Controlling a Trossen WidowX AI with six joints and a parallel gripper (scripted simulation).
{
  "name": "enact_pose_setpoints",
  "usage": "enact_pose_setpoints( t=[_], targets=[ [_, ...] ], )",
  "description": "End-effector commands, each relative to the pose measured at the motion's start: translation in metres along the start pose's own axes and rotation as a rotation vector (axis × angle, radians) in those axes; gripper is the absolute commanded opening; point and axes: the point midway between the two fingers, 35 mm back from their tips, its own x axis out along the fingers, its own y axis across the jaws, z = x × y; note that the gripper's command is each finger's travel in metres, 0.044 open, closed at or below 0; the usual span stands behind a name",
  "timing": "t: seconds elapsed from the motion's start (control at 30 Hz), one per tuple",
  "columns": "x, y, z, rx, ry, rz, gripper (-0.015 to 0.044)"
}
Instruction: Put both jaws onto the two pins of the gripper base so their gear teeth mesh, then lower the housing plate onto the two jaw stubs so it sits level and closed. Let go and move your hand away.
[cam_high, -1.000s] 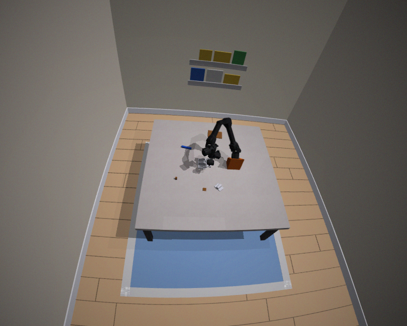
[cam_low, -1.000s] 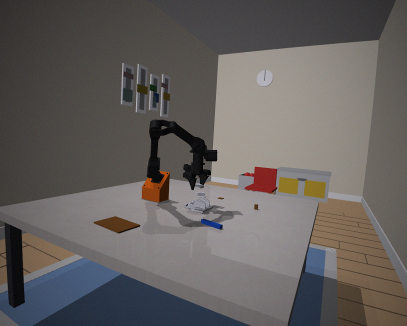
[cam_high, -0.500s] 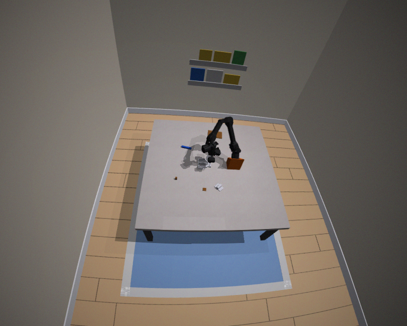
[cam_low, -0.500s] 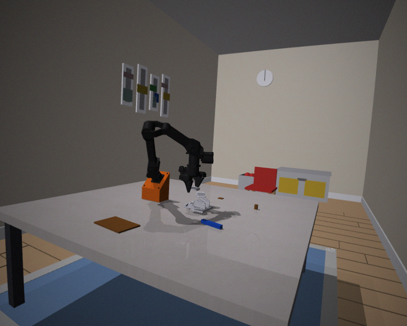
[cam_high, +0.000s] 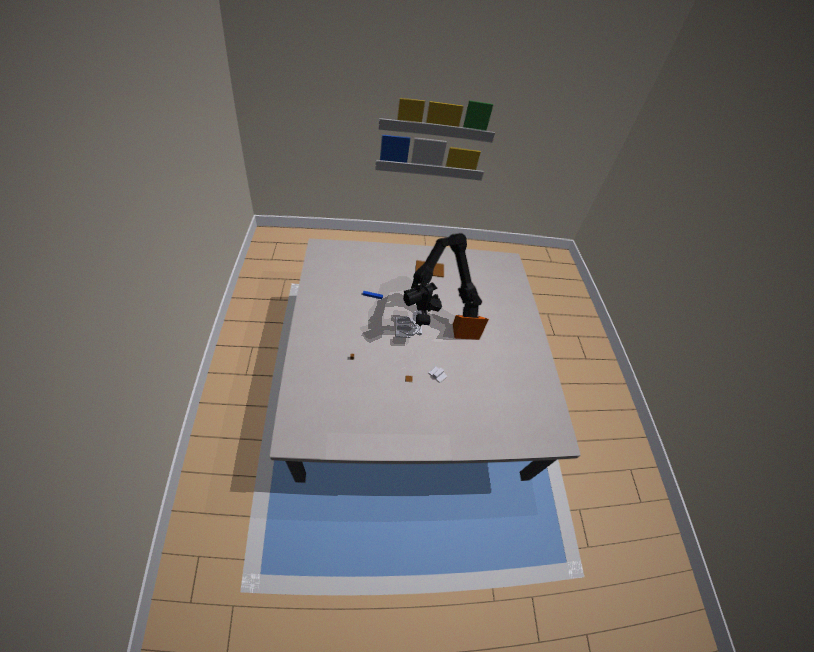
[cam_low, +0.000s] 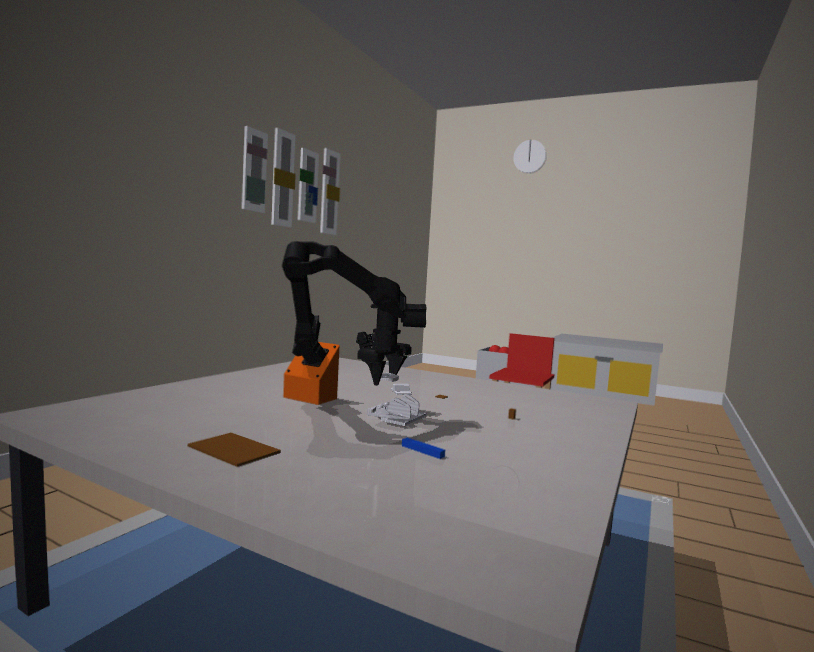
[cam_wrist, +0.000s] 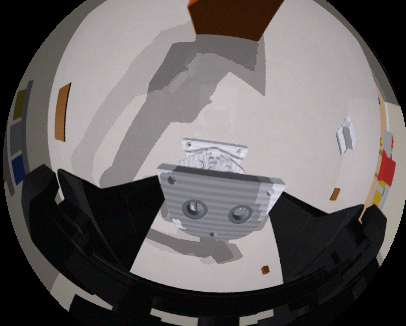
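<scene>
My gripper is shut on the grey housing plate, a finger at each end. In the wrist view the plate's two round holes face the camera and the plate looks roughly level. The gripper base lies on the table below, with a visible gap under the plate in the exterior view. The white jaws lie over the base. The held plate hides much of them in the wrist view, so the pins, stubs and gear mesh cannot be made out.
A white ridged stand stands near the orange arm mount. A blue bar, a brown board, a small brown block and a flat brown square lie around.
</scene>
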Motion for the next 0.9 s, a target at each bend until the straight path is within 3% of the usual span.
enact_pose_setpoints(
  t=[0.0,0.87],
  targets=[
    [0.0004,0.0005,0.0004,-0.005,0.002,0.003,0.0351],
    [0.0004,0.0069,0.0028,-0.002,0.001,0.003,0.0351]
  ],
)
